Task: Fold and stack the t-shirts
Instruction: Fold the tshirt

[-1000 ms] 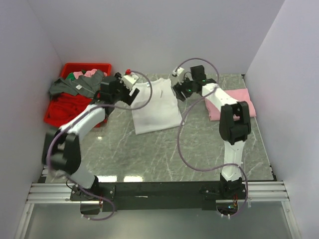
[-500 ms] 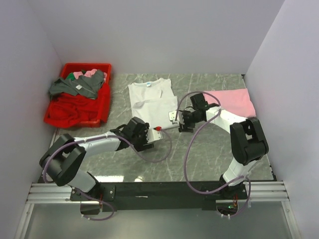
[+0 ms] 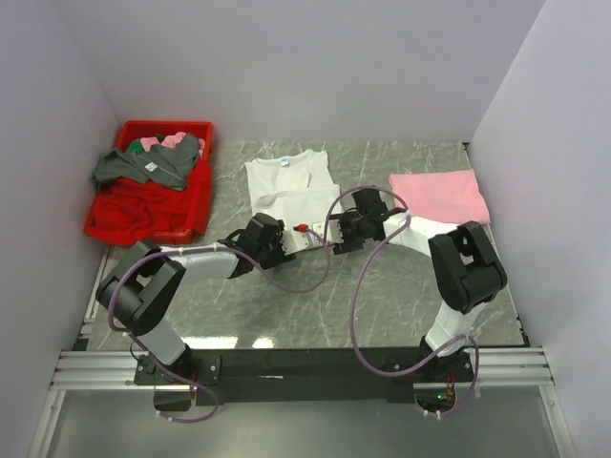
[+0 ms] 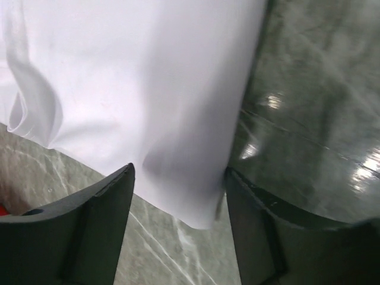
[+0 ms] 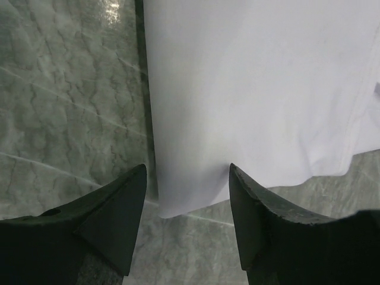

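Grey marble bench (image 3: 286, 305) carries a white shirt (image 3: 289, 191) at upper centre, a folded pink shirt (image 3: 439, 196) to its right. Left fingers (image 4: 101, 219) and right fingers (image 5: 113, 208) stand apart, each straddling a near hem corner, likely to pinch it for folding.

Looks like a robotics lab test cell, not anyone's home: plain white panels (image 3: 286, 67) box in a marble-look counter (image 3: 286, 305) on three sides. A left arm (image 3: 196, 260) and right arm (image 3: 460, 267) sit bolted to a metal rail (image 3: 95, 370) at the near edge, with purple cables (image 3: 351, 310) looping around.
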